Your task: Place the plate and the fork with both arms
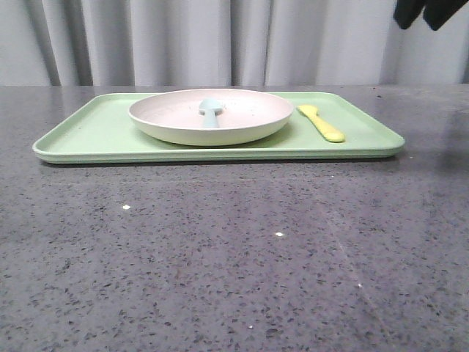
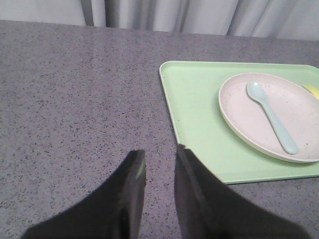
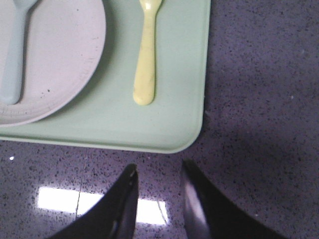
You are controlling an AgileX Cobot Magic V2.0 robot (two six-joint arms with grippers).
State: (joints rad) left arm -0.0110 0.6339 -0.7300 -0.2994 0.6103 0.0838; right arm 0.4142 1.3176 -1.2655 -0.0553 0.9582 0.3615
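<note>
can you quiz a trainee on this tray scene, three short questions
1. True or false: the fork lies inside the plate.
2. What rests in the plate: A) the blue spoon B) a knife C) nothing?
3. What surface are both the plate and fork sitting on?

Key:
1. False; it lies on the tray beside the plate, on the robot's right.
2. A.
3. The green tray. Neither the left gripper nor the right gripper holds anything; their fingers stand apart over the bare table.
</note>
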